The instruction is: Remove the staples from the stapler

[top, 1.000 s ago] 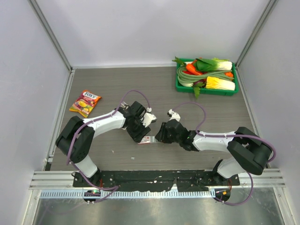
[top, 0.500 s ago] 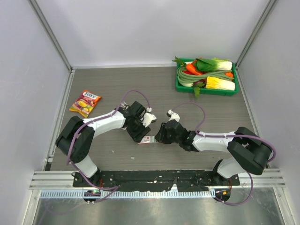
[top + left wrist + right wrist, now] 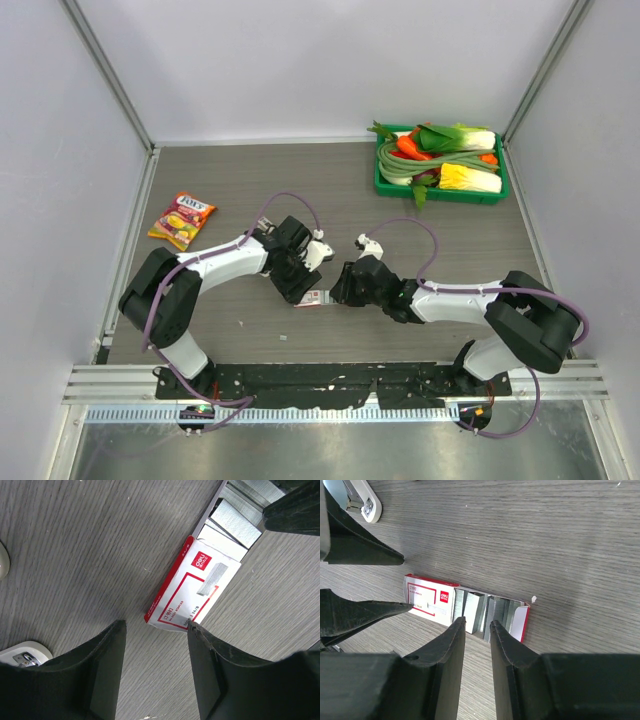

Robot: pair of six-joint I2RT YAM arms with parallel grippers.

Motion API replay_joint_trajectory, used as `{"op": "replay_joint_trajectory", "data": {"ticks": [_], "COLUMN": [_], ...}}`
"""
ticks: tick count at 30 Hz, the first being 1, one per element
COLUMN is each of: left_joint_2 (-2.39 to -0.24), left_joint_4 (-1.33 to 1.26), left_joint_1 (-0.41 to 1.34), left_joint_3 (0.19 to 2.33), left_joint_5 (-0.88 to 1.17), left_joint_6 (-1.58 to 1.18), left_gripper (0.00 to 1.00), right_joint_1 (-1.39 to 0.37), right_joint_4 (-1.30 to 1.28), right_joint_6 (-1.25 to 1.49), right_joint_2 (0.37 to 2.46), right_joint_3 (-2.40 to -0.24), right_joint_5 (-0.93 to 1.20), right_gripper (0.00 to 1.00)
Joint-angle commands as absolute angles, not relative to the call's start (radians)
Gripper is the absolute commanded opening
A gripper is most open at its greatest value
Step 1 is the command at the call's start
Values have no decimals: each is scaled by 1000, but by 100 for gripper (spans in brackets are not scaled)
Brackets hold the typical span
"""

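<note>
1. Left gripper (image 3: 156,625) stands fairly wide and holds nothing. The stapler (image 3: 372,512) is off to the left of its fingers.
2. That stapler lies on the table (image 3: 450,250), white body and metal parts showing, apart from the red-and-white staple box (image 3: 187,592).
3. One left fingertip touches the box's closed end.
4. Right gripper (image 3: 476,621) is parted only narrowly, tips at the near edge of the open tray, over silvery staple blocks (image 3: 472,611).
5. Farther out are a candy bag (image 3: 182,219) at left and a green tray (image 3: 450,198) of vegetables at back right.
</note>
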State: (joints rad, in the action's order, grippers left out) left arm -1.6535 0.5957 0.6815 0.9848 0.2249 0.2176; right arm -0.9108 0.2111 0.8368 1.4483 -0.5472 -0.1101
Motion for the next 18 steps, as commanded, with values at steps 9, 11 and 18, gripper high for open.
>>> {"op": "replay_joint_trajectory", "data": {"ticks": [9, 11, 18], "left_joint_2": [-1646, -1646, -1647], "left_joint_4": [575, 575, 575], "left_joint_1": [684, 684, 684], "left_joint_3": [977, 977, 979], "left_joint_5": [233, 233, 236], "left_joint_6": [224, 222, 222], "left_gripper": [55, 55, 55], "right_joint_1": [-922, -922, -923], "right_joint_4": [264, 265, 265], "right_joint_6": [821, 821, 813], "right_joint_2": [1417, 1420, 1433], "right_joint_3": [-561, -563, -572], "right_joint_5": [-123, -120, -110], "right_gripper": [32, 32, 32]}}
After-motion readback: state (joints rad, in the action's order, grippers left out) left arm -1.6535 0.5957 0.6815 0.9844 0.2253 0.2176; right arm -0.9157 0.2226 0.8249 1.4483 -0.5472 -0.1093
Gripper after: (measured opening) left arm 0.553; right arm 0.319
